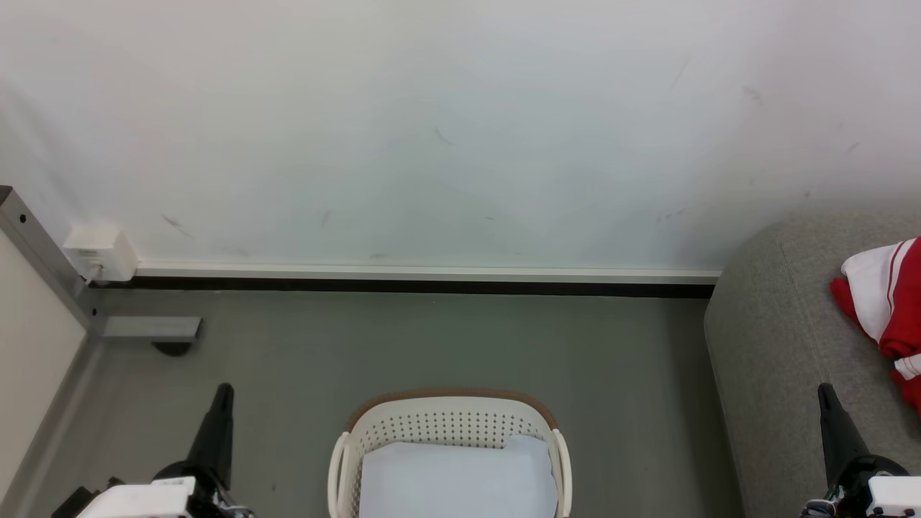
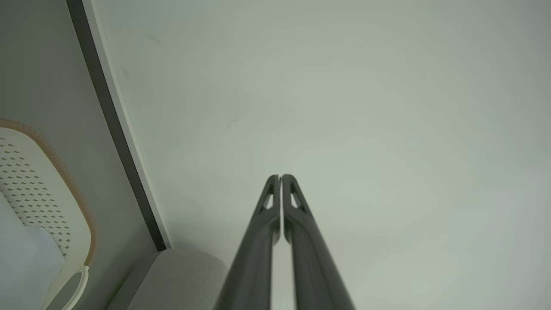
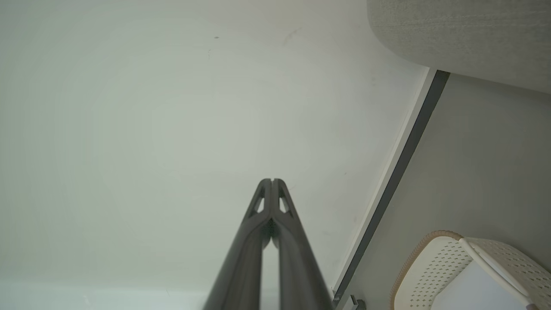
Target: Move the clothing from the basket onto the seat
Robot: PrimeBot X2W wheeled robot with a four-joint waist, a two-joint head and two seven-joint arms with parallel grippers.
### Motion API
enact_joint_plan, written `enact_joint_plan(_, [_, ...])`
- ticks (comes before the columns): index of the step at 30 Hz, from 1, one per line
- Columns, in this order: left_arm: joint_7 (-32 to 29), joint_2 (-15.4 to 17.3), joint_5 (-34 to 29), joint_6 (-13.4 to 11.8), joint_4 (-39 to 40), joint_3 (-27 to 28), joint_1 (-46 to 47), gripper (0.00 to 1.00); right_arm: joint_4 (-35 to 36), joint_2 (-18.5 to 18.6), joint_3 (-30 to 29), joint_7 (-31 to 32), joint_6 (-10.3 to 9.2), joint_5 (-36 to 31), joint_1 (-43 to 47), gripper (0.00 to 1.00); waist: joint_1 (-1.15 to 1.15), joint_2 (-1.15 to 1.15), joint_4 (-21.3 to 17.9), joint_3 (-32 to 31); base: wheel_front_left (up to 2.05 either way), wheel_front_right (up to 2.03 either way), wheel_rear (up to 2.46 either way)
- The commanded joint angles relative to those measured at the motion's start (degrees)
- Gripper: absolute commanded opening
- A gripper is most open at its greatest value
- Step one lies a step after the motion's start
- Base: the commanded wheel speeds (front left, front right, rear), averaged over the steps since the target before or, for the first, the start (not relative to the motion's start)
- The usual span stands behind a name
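The cream-white basket (image 1: 450, 424) with a brown rim stands on the floor at the bottom middle of the head view; a pale flat liner covers its bottom. Red clothing (image 1: 892, 302) with white panels and stripes lies on the grey seat (image 1: 777, 345) at the right edge. My left gripper (image 1: 221, 392) is shut at the lower left, left of the basket, holding nothing. At the lower right my right gripper (image 1: 826, 394) is shut and empty, over the seat's front part. The basket (image 2: 43, 189) and seat (image 2: 181, 275) also appear in the left wrist view, where the left gripper (image 2: 280, 177) points at the wall. In the right wrist view, the right gripper (image 3: 272, 181) faces the wall, with the basket (image 3: 443, 267) and seat (image 3: 465, 38) to the side.
A white wall with a dark baseboard (image 1: 432, 286) runs behind the basket. A metal frame post (image 1: 43, 259) with a white box (image 1: 101, 253) and a foot plate (image 1: 151, 328) stands at the left. Grey floor (image 1: 446, 338) lies between basket and wall.
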State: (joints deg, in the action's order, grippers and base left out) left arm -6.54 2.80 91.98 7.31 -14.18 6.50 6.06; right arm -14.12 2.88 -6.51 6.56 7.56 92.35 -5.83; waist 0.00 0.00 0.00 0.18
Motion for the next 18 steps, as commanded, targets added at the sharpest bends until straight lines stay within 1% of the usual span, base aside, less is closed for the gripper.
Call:
enact_joint_plan(1, [-0.2,0.1,0.8,0.3,0.2,0.1,0.4,0.0,0.3,0.0,-0.2,0.1,-0.14,0.1,-0.7,0.0,0.0,0.0,0.0,0.0,0.0,0.0,0.0])
enact_joint_plan(18, [-0.2,0.1,0.8,0.3,0.2,0.1,0.4,0.0,0.3,0.0,-0.2,0.1,-0.14,0.1,-0.7,0.0,0.0,0.0,0.0,0.0,0.0,0.0,0.0])
